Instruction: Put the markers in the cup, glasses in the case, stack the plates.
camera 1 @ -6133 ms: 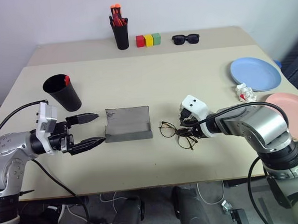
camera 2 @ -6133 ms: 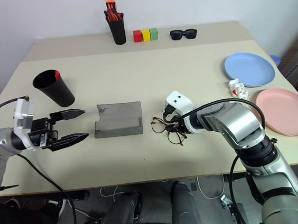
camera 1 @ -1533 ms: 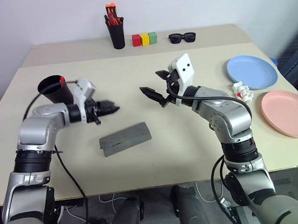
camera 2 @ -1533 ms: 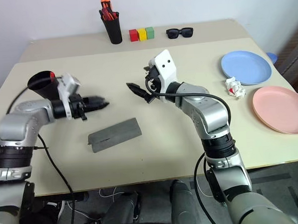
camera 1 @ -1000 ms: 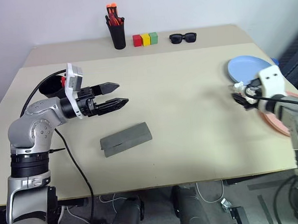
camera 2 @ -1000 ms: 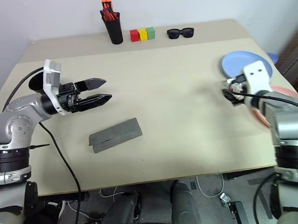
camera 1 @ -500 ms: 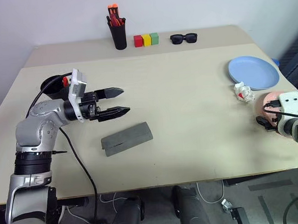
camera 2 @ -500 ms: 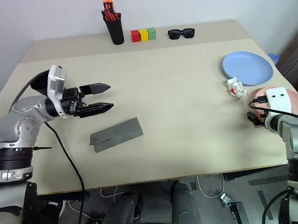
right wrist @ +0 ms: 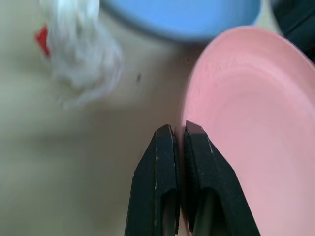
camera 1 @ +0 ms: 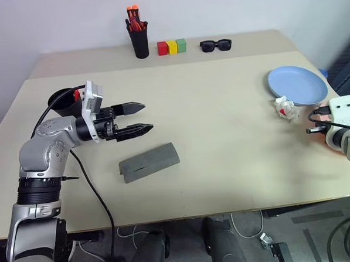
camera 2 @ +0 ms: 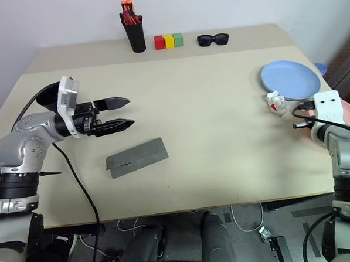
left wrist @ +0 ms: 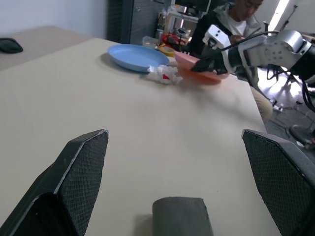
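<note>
My right gripper (right wrist: 179,129) is shut on the left rim of the salmon pink plate (right wrist: 246,123) at the table's right edge. The light blue plate (camera 1: 297,84) lies just beyond it. The grey case (camera 1: 149,162) lies shut in the left middle of the table; the glasses are hidden. My left gripper (camera 1: 148,116) hangs open above the table just behind the case, pointing right, with nothing between its fingers. The black cup (camera 1: 60,99) stands behind my left arm, and a marker's red cap (camera 1: 77,95) pokes out of it.
A crumpled white paper (camera 1: 285,109) with a red spot lies between the two plates. Along the back edge stand a pen holder (camera 1: 140,40) of orange-capped markers, three coloured blocks (camera 1: 172,46) and black sunglasses (camera 1: 217,45). A person (left wrist: 241,14) sits beyond the table's right side.
Earlier the case lay open with the glasses beside it; now it is shut. In the last second my right gripper closed on the pink plate's rim.
</note>
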